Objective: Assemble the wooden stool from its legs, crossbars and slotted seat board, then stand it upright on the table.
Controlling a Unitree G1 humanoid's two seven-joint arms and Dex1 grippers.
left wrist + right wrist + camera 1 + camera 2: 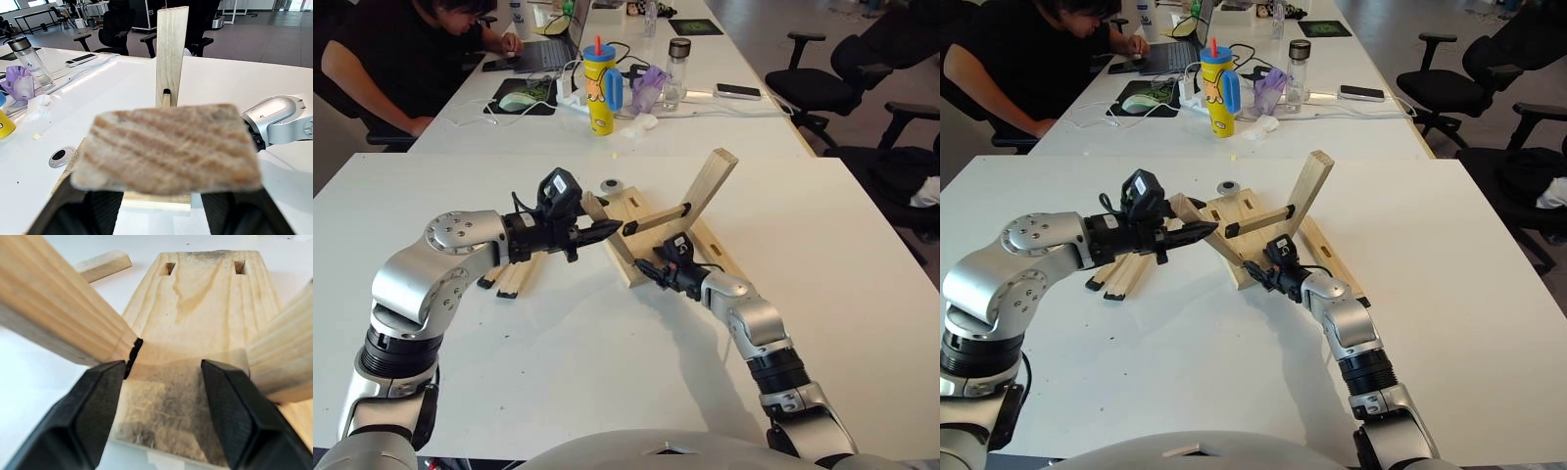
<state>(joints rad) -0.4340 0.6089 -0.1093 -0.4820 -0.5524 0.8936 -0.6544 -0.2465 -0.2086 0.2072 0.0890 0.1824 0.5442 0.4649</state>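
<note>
step in hand: leg fitting. my left gripper [605, 231] was clamped on 1 leg [166, 147]. the seat board [205, 293] lay just ahead of it, and my right gripper [654, 270] pinched the board's near edge. next move, as i judged it: line the leg end up with a free slot [168, 268], then press it in.

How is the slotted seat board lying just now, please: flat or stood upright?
Flat: the seat board lies on the table, two open slots facing up in the right wrist view.

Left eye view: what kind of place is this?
Probably an open-plan office or lab: long white tables, a laptop on the next one, swivel chairs alongside.
</note>
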